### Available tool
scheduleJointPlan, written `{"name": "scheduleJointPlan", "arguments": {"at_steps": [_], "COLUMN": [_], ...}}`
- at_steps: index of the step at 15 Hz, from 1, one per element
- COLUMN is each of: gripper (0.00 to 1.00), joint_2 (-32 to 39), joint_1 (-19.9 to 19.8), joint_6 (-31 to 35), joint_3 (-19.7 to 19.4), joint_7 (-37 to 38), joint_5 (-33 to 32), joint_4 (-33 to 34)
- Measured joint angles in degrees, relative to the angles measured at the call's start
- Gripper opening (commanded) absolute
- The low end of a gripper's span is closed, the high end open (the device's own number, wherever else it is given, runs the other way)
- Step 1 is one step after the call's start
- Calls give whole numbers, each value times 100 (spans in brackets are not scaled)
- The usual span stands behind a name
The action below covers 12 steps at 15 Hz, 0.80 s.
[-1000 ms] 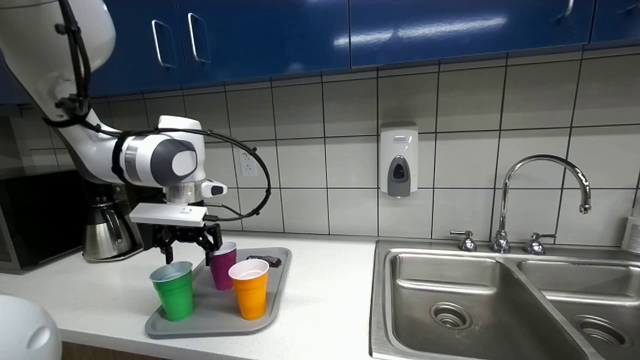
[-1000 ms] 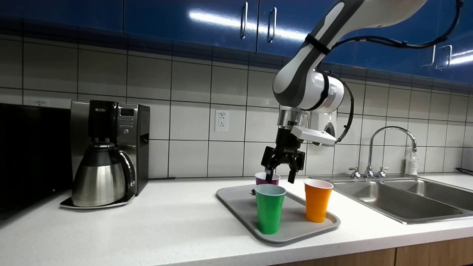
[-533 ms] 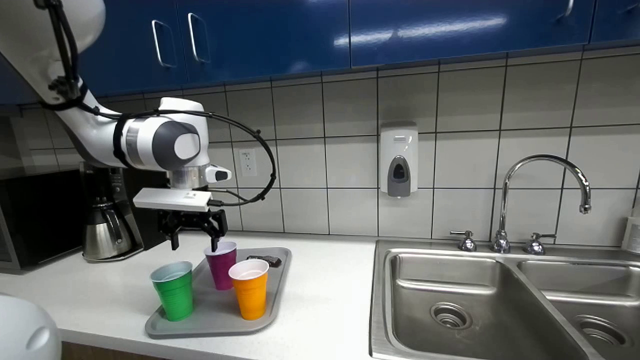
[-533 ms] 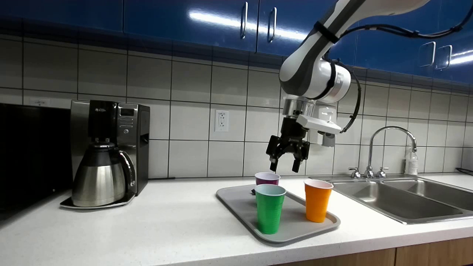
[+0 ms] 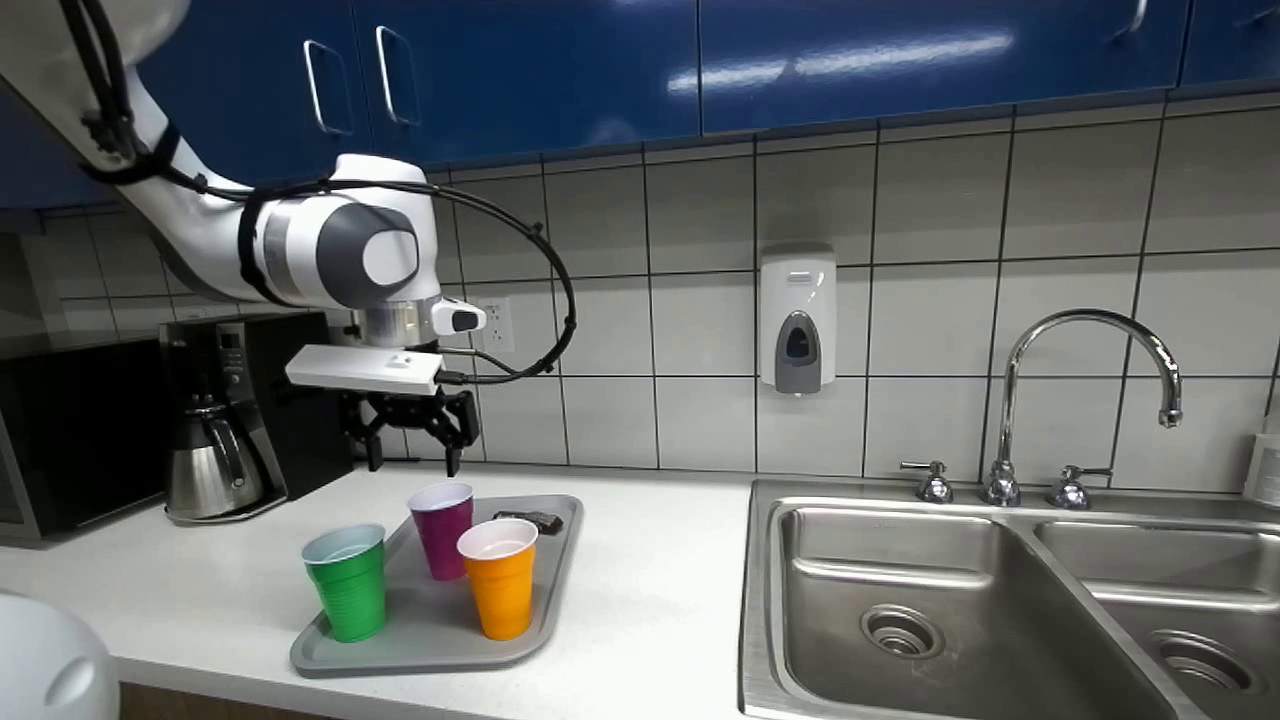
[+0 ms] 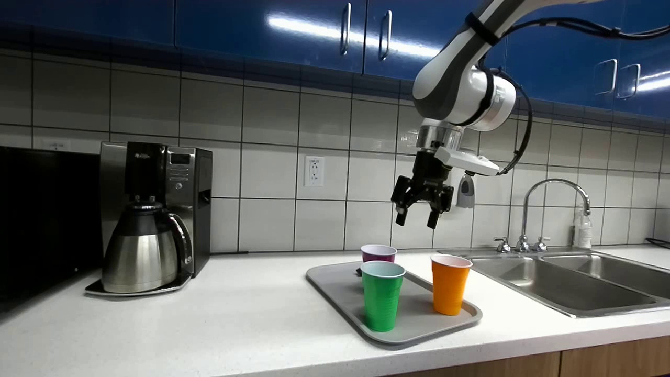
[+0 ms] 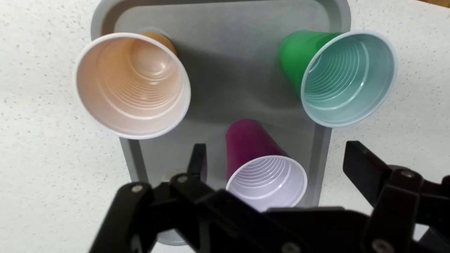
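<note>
My gripper hangs above the far part of a grey tray, open with nothing between its fingers. In the wrist view the purple cup appears between the two fingertips, lower down and apart from them. A green cup and an orange cup stand upright at the tray's near corners. All three cups have pale insides, and the green and orange ones look empty. Behind the orange cup lies a small dark item on the tray. The gripper hides part of the tray's far end in the wrist view.
A coffee maker with a steel carafe stands beside a black appliance. A double sink with a tall faucet is set into the counter. Blue cabinets hang overhead; a soap dispenser is on the tiled wall.
My gripper has risen away from the purple cup's rim and shifted rightward in both exterior views, staying open. The cups and tray stand where they were.
</note>
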Motion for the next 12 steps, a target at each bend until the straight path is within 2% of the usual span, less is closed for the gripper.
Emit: {"name": "scheduleJointPlan", "arguments": {"at_steps": [9, 12], "gripper": [100, 100], "joint_2": [-367, -352], "joint_1": [-433, -440], "joint_6": [-55, -51], "joint_3": [-388, -408], "joint_7": [5, 5], "joint_5": [-359, -367], "joint_4": [-170, -173]}}
